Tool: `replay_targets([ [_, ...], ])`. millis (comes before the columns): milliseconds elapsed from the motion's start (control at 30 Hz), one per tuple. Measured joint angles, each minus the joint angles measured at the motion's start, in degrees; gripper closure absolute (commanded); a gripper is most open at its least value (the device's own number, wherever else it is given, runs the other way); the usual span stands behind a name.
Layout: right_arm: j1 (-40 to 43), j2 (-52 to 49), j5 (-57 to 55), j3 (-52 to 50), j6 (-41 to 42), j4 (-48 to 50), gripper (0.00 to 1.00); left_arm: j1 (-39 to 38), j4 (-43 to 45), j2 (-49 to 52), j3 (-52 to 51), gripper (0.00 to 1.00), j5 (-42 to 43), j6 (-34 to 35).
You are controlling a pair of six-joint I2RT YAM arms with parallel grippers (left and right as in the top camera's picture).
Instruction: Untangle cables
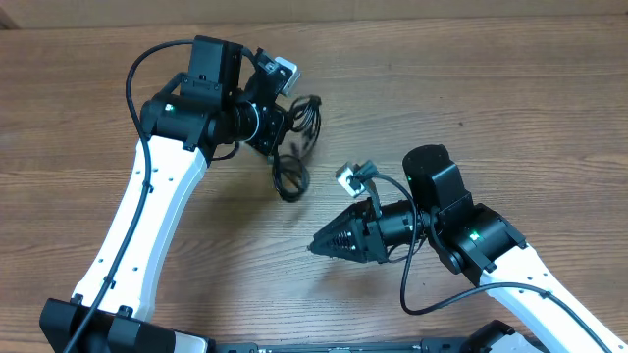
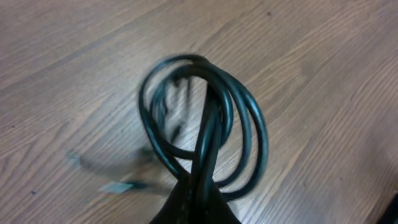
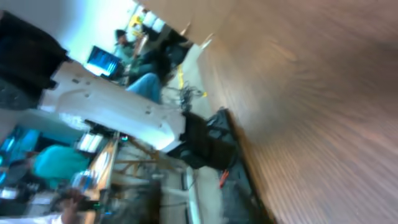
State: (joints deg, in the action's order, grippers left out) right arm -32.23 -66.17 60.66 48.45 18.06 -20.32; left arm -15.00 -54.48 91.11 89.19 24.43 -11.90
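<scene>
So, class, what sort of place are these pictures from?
Probably a robotics lab or shared workroom: a white left arm and right arm work at a wood-grain table, and the right wrist view shows people near a lit screen beyond it.

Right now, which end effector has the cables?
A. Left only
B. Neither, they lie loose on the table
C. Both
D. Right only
A: in the left wrist view the looped cables rise straight out of the left end effector, which is closed on them. In the overhead view the right end effector is partly open, empty and apart from the bundle.
</scene>
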Motion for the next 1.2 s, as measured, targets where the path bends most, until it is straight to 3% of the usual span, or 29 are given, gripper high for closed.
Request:
replay_targets([
  [33, 0.0, 0.0, -1.4, 0.0, 0.9, 0.3, 0.36, 0.0, -0.1, 0.0, 0.0, 0.96, 0.0, -0.3],
  [133, 0.3, 0.0, -7.9, 0.0, 6.3, 2.1, 0.26, 0.0, -0.2, 0.0, 0.0, 0.96, 0.2, -0.5],
  [333, 4.0, 0.0, -20.7, 0.0, 21.3, 7.3, 0.25, 0.0, -1.7, 0.0, 0.0, 0.96, 4.3, -3.5],
  [500, 4.5, 0.0, -24.1, 0.0, 27.5, 12.4, 0.34, -0.9, -2.2, 0.0, 0.0, 0.96, 9.3, -7.8],
  [800, 4.5, 0.0, -35.1, 0.0, 35.8, 12.6, 0.58, -5.6, -2.6, 0.0, 0.0, 0.96, 12.7, -12.2],
  [1200, 4.4, 0.0, -45.8, 0.0, 37.4, 10.9, 0.61, -6.1, -4.0, 0.0, 0.0, 0.96, 13.4, -12.5],
])
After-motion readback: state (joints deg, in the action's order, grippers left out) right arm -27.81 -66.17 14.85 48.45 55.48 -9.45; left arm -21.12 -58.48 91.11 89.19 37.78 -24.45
